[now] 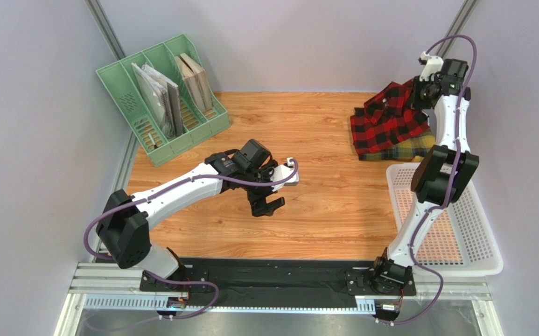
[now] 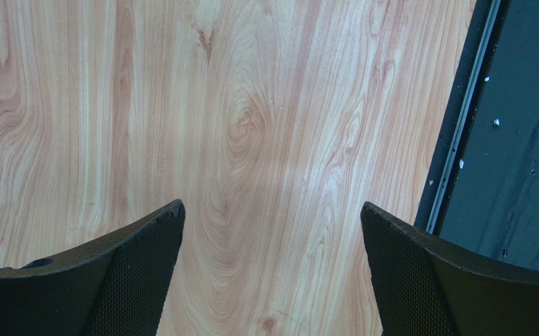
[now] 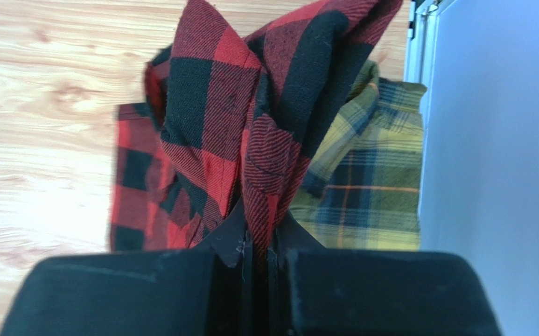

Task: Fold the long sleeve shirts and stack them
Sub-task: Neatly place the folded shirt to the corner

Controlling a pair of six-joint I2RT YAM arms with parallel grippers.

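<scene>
The red-and-black plaid shirt (image 1: 385, 120) lies bunched at the far right of the table, on top of the yellow-and-dark-green plaid shirt (image 1: 407, 148). My right gripper (image 1: 419, 96) is shut on a fold of the red shirt (image 3: 251, 119) and lifts that part above the pile. The yellow shirt (image 3: 363, 189) shows below and to the right in the right wrist view. No white letters show. My left gripper (image 1: 266, 206) is open and empty above bare wood near the table's middle; its fingers (image 2: 139, 273) stand wide apart.
A green file organiser (image 1: 163, 98) with flat items stands at the back left. A white perforated tray (image 1: 472, 231) sits at the near right, beside the right arm. A black base plate (image 1: 265, 274) runs along the near edge. Grey walls enclose both sides.
</scene>
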